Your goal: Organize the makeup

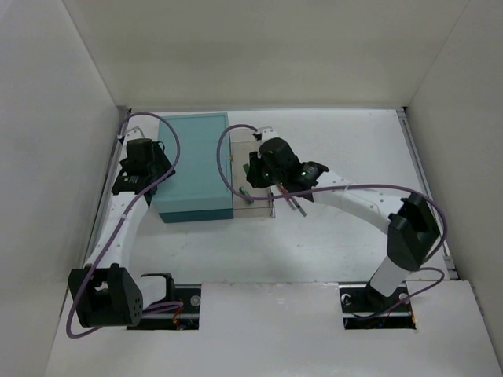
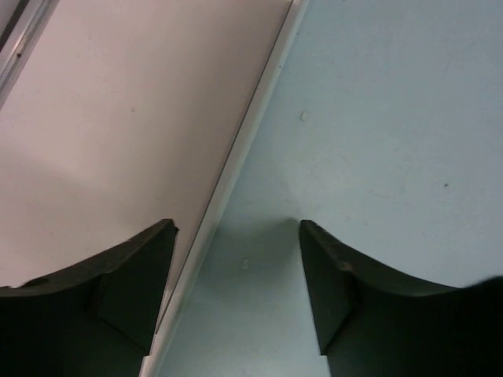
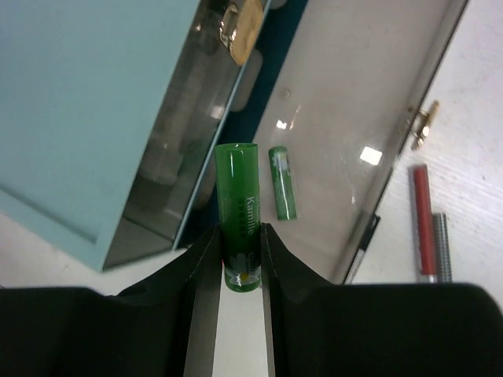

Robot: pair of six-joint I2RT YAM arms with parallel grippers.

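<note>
The makeup sits in two places: in the right gripper [image 3: 238, 255] and just to the right of the teal box [image 1: 191, 165]. One green tube [image 3: 237, 204] is pinched between the right gripper's two fingers, which press on its lower end, and most of its length sticks out past the fingertips. A second green tube [image 3: 283, 182] lies flat on a clear panel [image 3: 338, 102] beside the box, near the held one but apart from it. Past the panel's far edge, a red pencil [image 3: 422, 224] and a grey pencil [image 3: 442, 247] lie side by side on the white table [image 1: 314, 251], about parallel (whether they touch is hard to tell). A gold latch [image 3: 240, 27] shows on the box's edge.

The left gripper [image 2: 236, 226] is over the box's left edge. Its fingers are spread with nothing between them — one over the bare table, the other over the teal lid. Whether they touch the box cannot be told.
</note>
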